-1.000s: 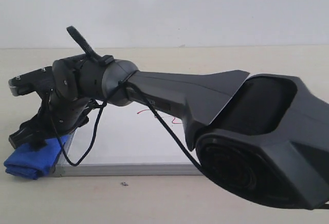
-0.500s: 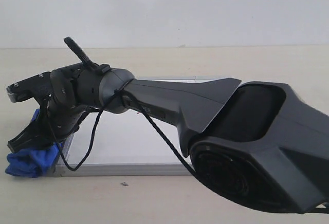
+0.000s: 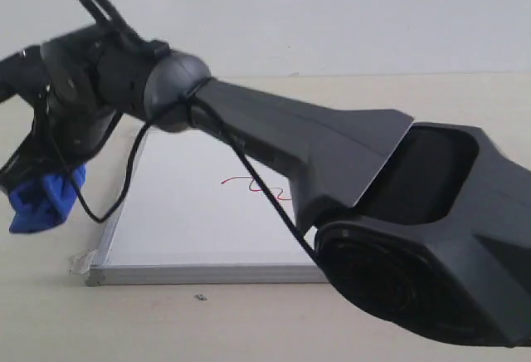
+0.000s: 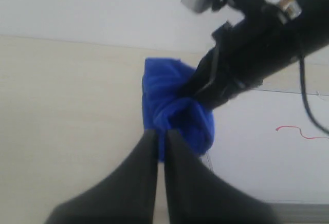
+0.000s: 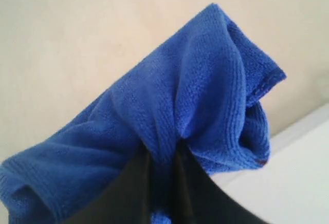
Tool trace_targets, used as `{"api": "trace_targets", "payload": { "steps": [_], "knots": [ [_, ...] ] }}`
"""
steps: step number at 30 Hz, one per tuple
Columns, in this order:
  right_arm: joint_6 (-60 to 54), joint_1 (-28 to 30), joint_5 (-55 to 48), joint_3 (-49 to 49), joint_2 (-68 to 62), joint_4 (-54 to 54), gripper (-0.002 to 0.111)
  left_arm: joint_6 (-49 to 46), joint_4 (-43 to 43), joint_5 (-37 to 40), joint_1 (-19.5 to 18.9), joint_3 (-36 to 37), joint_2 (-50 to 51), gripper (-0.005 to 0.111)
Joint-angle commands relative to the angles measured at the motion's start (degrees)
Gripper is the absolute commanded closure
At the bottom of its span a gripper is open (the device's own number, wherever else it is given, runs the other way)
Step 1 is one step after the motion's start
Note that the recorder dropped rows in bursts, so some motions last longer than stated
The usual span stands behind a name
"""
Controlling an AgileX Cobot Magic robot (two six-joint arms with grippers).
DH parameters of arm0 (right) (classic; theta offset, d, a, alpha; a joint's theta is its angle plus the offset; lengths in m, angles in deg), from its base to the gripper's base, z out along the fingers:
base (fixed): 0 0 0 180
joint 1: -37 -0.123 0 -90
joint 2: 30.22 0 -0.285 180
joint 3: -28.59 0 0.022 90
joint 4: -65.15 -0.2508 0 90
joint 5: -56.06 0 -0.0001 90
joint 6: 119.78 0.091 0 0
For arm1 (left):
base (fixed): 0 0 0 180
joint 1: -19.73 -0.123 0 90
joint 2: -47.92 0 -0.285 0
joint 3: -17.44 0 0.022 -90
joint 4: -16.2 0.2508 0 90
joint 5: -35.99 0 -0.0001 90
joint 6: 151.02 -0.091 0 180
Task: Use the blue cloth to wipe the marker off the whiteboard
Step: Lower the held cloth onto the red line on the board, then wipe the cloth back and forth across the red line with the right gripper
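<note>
Blue cloth (image 3: 37,200) is bunched up and clamped in our right fingers (image 5: 134,185), held above the bench (image 3: 249,320) at the left of the frame, just off the whiteboard (image 3: 191,221). The red marker (image 3: 253,186) squiggle sits mid-board. Our left fingers (image 4: 146,167) are pressed together on nothing, with the cloth past their tips.

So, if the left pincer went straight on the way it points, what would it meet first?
Probably the blue cloth, held by the right pincer, straight ahead of the left pincer; depth between them is unclear.

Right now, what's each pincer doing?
Left pincer: closed, empty.
Right pincer: closed on the blue cloth.
</note>
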Motion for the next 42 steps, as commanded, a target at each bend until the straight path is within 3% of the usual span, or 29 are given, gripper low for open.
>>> {"api": "trace_targets", "payload": {
  "steps": [1, 6, 14, 23, 30, 36, 42],
  "knots": [
    [1.23, 1.49, -9.53, -2.81, 4.58, 9.16, 0.108, -0.14, -0.28, -0.18, -0.09, 0.22, -0.18, 0.102],
    [3.64, 5.26, -19.28, -2.31, 3.78, 11.73, 0.108, -0.14, -0.28, -0.18, -0.09, 0.22, -0.18, 0.102],
    [4.2, 9.34, -19.62, 6.49, 3.31, 11.59, 0.108, -0.14, -0.28, -0.18, -0.09, 0.22, -0.18, 0.102],
    [6.2, 10.02, -4.76, 19.66, 3.31, 12.91, 0.108, -0.14, -0.28, -0.18, -0.09, 0.22, -0.18, 0.102],
    [11.57, 16.9, -5.65, 26.88, 3.31, 15.69, 0.108, -0.14, -0.28, -0.18, -0.09, 0.22, -0.18, 0.102],
    [12.32, 24.09, -7.81, 27.64, 3.75, 9.3, 0.108, -0.14, -0.28, -0.18, -0.09, 0.22, -0.18, 0.102],
    [3.31, 20.89, -5.74, 27.64, 3.63, -2.37, 0.108, -0.14, -0.28, -0.18, -0.09, 0.22, -0.18, 0.102]
  ]
}}
